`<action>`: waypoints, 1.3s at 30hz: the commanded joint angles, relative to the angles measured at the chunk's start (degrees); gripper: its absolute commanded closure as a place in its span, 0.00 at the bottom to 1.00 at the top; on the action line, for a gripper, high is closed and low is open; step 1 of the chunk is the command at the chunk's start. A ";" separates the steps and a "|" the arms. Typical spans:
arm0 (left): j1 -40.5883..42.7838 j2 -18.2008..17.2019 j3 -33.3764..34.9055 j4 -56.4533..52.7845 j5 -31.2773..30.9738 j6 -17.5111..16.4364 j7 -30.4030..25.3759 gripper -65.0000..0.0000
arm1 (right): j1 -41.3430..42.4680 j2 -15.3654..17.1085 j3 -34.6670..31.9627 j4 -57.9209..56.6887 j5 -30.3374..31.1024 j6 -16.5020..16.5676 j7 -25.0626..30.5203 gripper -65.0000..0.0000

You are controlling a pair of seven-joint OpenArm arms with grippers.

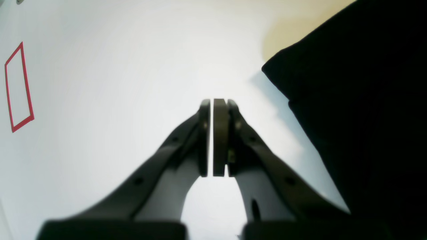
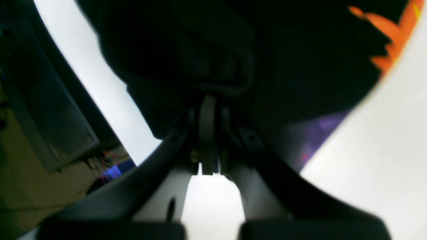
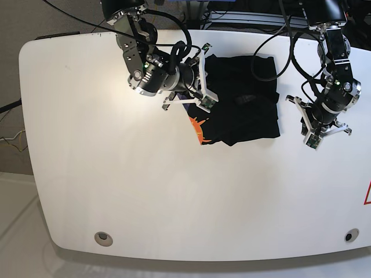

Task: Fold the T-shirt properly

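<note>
The black T-shirt lies folded into a rough square at the back middle of the white table. A bit of its orange print pokes out at the front left corner. My right gripper sits at the shirt's left edge. In the right wrist view this gripper is shut and empty above the T-shirt, with the orange print and a purplish patch showing. My left gripper hovers just right of the shirt. In its wrist view the left gripper is shut with nothing held, and the T-shirt lies beside it.
A red tape rectangle marks the table; part of it shows at the right edge. Two round holes sit near the front edge. Cables trail from both arms at the back.
</note>
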 commanded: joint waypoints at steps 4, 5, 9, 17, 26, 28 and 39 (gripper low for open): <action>-0.40 -0.60 -0.30 0.97 -0.39 0.07 -0.94 1.00 | 5.14 -0.49 -7.53 0.87 0.75 0.29 1.37 1.00; -0.40 -0.60 -0.30 0.97 -0.39 0.07 -0.94 1.00 | 5.58 -0.49 -8.41 0.78 0.75 0.29 1.37 1.00; -0.40 -0.60 -0.30 0.97 -0.39 0.07 -0.94 1.00 | 7.86 -0.49 -12.45 0.08 0.75 0.29 1.37 1.00; -0.40 -0.60 -0.30 0.97 -0.39 0.07 -0.94 1.00 | 11.47 -0.49 -19.22 -1.33 1.10 0.38 0.84 1.00; -0.57 -0.51 -0.30 0.97 -0.39 0.07 -0.94 1.00 | 16.13 -0.93 -28.45 -1.77 1.19 0.46 0.84 1.00; -0.66 -0.51 -0.30 0.97 -0.39 0.07 -0.94 1.00 | 16.74 -1.54 -29.68 -1.77 1.19 0.46 0.84 1.00; -3.38 -0.51 -0.12 1.15 -0.56 0.07 -0.94 1.00 | 15.78 -3.48 -21.86 -1.42 0.83 0.20 0.93 1.00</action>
